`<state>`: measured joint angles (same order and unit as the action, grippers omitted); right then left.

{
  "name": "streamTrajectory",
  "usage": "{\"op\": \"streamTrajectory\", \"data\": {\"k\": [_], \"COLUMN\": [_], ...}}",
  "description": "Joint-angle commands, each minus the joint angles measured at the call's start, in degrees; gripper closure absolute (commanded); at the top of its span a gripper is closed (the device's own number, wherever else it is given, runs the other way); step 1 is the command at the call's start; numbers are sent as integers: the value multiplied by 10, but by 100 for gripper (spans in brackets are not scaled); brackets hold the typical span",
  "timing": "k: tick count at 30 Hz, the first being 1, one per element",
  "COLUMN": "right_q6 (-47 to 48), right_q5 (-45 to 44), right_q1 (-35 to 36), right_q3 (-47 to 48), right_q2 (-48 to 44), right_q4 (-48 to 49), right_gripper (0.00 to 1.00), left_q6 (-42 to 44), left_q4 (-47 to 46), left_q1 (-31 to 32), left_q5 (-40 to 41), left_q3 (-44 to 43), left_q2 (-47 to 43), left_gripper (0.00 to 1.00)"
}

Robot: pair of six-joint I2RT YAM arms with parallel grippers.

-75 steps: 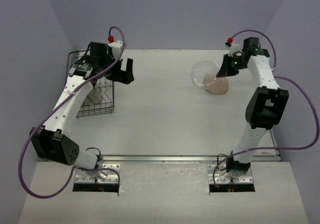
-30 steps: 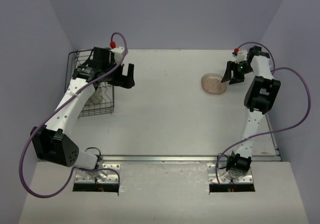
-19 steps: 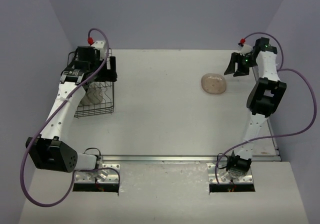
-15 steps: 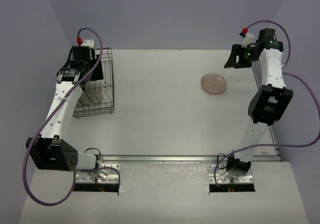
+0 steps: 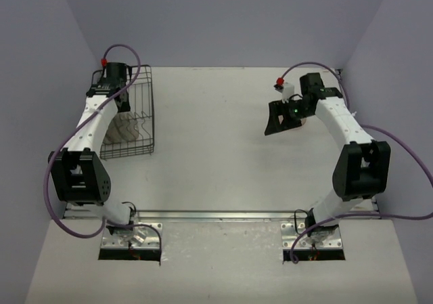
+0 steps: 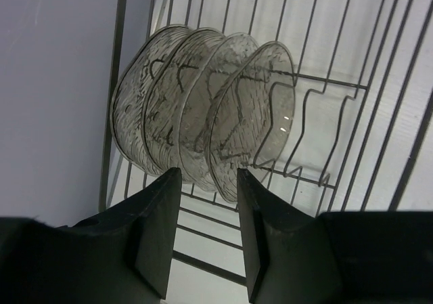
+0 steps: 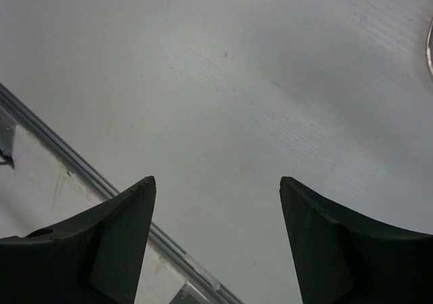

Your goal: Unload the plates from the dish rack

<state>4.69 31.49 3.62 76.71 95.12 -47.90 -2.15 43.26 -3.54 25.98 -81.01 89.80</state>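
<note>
The black wire dish rack stands at the table's far left. Inside it several see-through plates stand on edge in a tight row between the wavy dividers; from above they show as pale shapes. My left gripper hangs at the top of the rack just short of the plates' upper rims. Its jaws are narrowed but apart, with only rack wires showing between them. My right gripper hovers open and empty over bare table. A pale plate on the table is mostly hidden behind that wrist.
The left wall runs close beside the rack. A metal rail at the table's near edge shows in the right wrist view. Both arm bases are bolted at the front.
My left gripper swung from outside the rack's right side down to its top and narrowed its jaws. My right arm lifted off the plates on the table, swung back, then came forward and opened wider.
</note>
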Motion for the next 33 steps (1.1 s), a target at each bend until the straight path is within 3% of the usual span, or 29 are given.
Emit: {"op": "streamTrajectory", "data": {"k": [1,7,20,27,31,33], "right_q6": [-7,-8,-3,-7,-7,-7], "right_q5": [-6,-3,-3,3,2,4], "right_q1": [2,3,2,2,2,2], "right_q3": [-16,-24,-53,-47,-45,-44], "right_q2": [-43,-52,-61,-57,-61,-61], "right_q4": [41,44,48,48,44,43], "right_gripper": [17,5,3,3,3,3], "left_q6": [-27,-32,-32,-31,-29,-25], "left_q4": [-8,-10,-8,-6,5,9], "left_q1": [-20,-40,-40,-40,-40,-40], "left_q5": [31,-2,-29,-26,-27,-29], "left_q3": [-28,-13,-22,-19,-32,-38], "left_q2": [14,35,79,101,98,93], "left_gripper": [62,62,69,84,99,100]}}
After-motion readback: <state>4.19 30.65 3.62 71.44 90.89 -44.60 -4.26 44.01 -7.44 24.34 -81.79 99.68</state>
